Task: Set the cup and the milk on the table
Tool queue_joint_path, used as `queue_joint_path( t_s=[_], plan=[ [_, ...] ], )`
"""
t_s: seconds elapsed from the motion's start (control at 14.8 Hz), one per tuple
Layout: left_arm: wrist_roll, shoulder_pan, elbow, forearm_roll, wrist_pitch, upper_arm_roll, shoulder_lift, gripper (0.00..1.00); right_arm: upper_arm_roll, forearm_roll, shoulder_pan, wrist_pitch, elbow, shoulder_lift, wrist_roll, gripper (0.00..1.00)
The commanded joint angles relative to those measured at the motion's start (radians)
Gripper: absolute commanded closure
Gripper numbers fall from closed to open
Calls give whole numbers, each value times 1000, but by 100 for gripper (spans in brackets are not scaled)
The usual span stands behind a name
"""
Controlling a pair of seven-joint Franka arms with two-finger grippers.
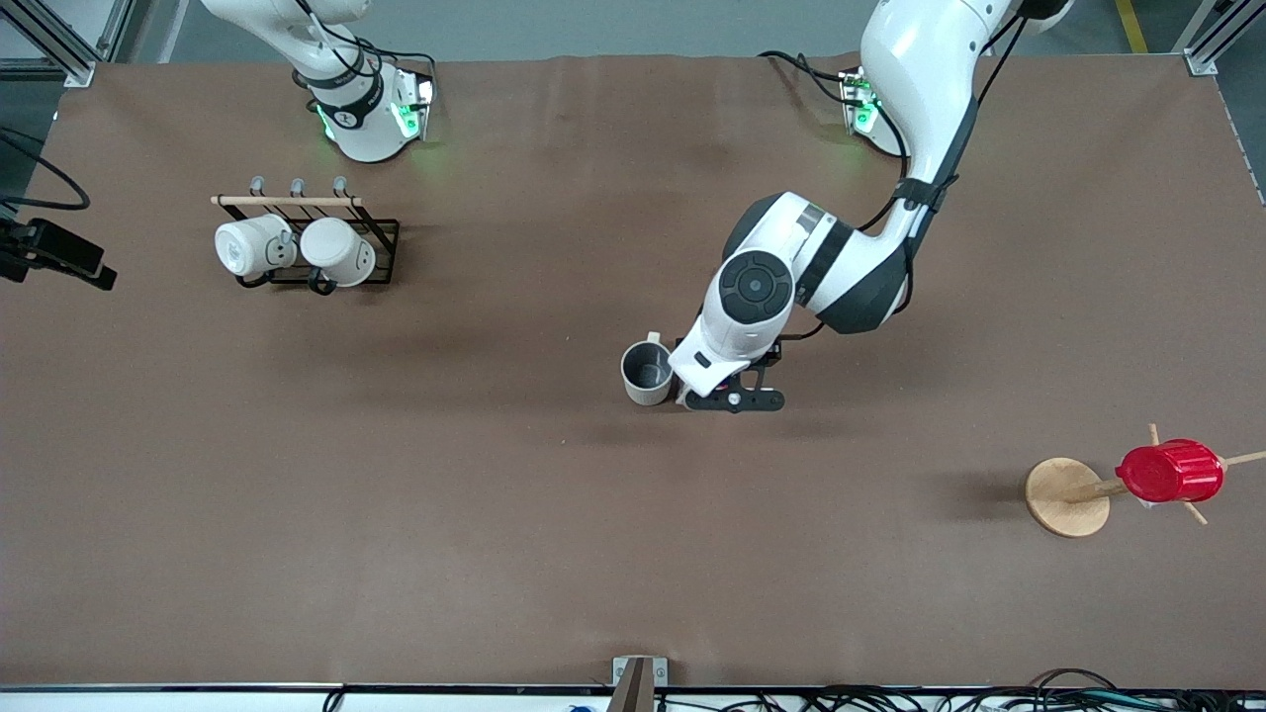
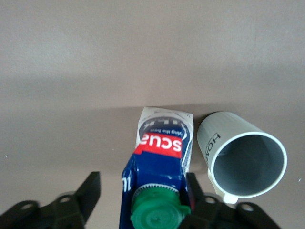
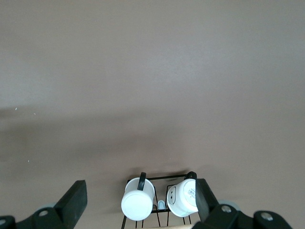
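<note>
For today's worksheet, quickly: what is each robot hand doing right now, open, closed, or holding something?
Left hand: open, fingers astride the milk beside the cup, with a gap on one side.
Right hand: open, holding nothing, above the table.

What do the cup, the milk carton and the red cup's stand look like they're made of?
The cup looks like glazed ceramic: thick smooth cream wall, dark grey inside, printed lettering. The milk looks like glossy printed card, going by its folded edges, with a ribbed green plastic cap; it stands between the left hand's open fingers. The stand looks like bare pale wood: a round disc with pegs.
</note>
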Motion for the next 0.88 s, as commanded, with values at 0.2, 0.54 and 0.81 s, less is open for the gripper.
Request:
queue_joint_path(
  t_s=[0.2,0.54,0.81],
  plan=[
    [11,68,4,7,-25,4,-113,0,-1,17,2,0,-30,-28,-10,0],
    [107,212,-86,-5,-86,-1,-291,0,-1,17,2,0,-30,-28,-10,0],
    [255,331,-186,-29,-98,-1,-443,0,-3,17,2,-1,-32,-28,-10,0]
  ],
)
